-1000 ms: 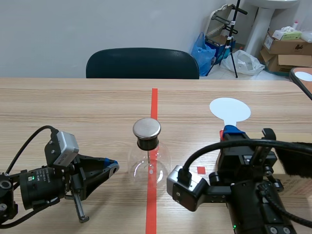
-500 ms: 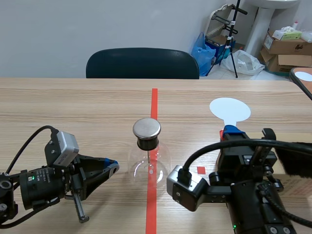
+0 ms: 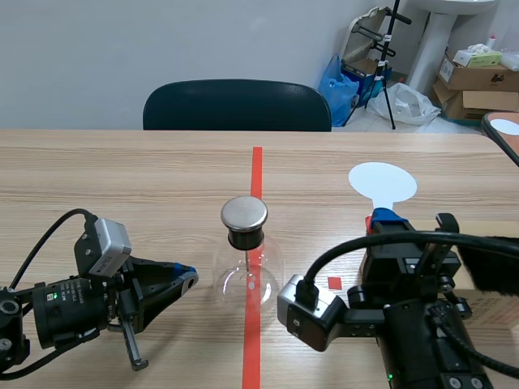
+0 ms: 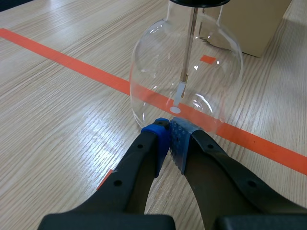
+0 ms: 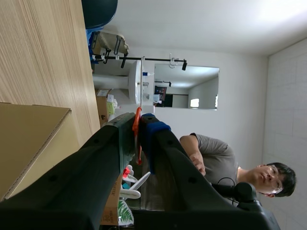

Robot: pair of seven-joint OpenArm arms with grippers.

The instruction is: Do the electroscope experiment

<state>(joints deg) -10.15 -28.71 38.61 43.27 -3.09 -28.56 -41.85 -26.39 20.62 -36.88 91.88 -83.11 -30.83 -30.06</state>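
Table [image 3: 122, 178]: light wood and wide, with a dark chair [image 3: 237, 105] behind it at the top middle of the scene view.
Red tape line [image 3: 256, 174]: runs up the middle of the frame; looks like a mark for where the test goes.
Glass flask [image 3: 250, 271]: the task's thing; stands upright on the tape line, in the lower middle of the frame; likely put there so both arms can get to it.
Metal cap [image 3: 244, 213]: round and flat, on top of the flask's black neck; probably the spot to touch with a charged thing.
Rod [image 4: 188, 52]: thin, hangs straight down inside the glass, with a small white bit at its end.
Left gripper [image 3: 188, 275]: lower left of the frame, lying low, tips aimed at the flask's round belly and just beside the glass; fingers pressed together with nothing between them; touching the glass or not, hard to tell; maybe parked there to keep the flask steady.
Right gripper [image 3: 388, 217]: lower right of the frame, turned on its side; fingers clamped on a thin orange-red piece, seemingly the handle of the white paddle [image 3: 383, 182].
White paddle: round end sticks out past the right gripper toward the top of the frame, well apart from the metal cap; likely held by the handle so the round end can be brought to the cap.
Writing: none clear enough to read; labels on the cardboard boxes [image 3: 478, 77] at the upper right too small to make out.
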